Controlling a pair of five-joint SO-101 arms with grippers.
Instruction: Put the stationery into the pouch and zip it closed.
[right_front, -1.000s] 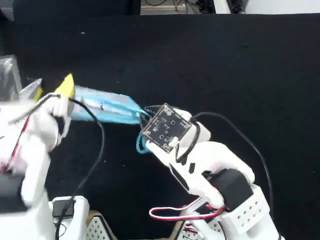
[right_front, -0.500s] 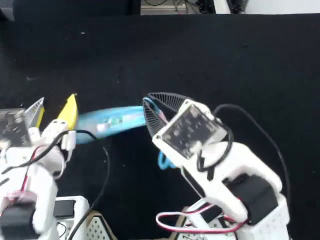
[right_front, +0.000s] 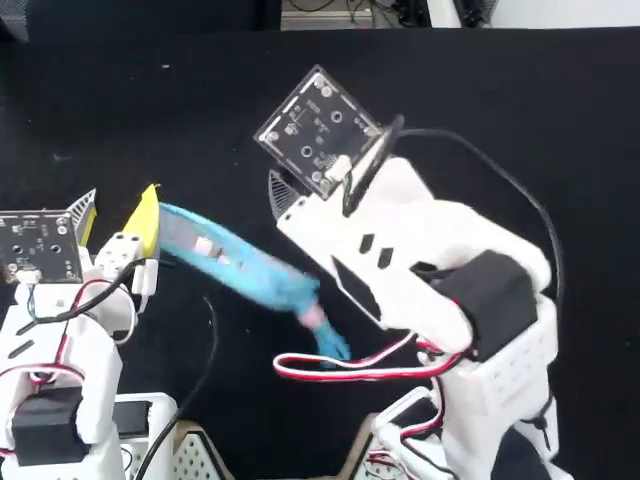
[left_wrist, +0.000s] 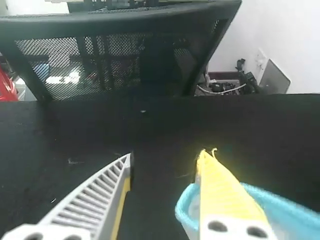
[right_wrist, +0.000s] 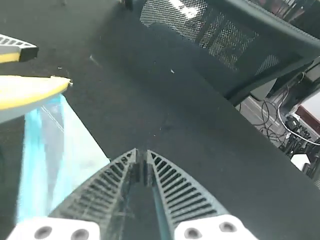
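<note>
Pouch (right_front: 240, 265) touches spread left pincer (left_wrist: 165, 155).

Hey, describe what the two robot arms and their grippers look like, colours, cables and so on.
The left arm and right arm are white plastic with black motor blocks, red, white and black cables and dark square camera boards. The left gripper has one yellow finger and one pale grey ribbed one; the right gripper has two dark grey ribbed, pointed fingers.

No text, number or sign is showing legibly. The pouch (right_front: 240, 265), toward eight o'clock above the table (right_front: 500, 120), is bearing a small pale label (right_front: 205, 247) near its ten o'clock end, too small to read.
</note>
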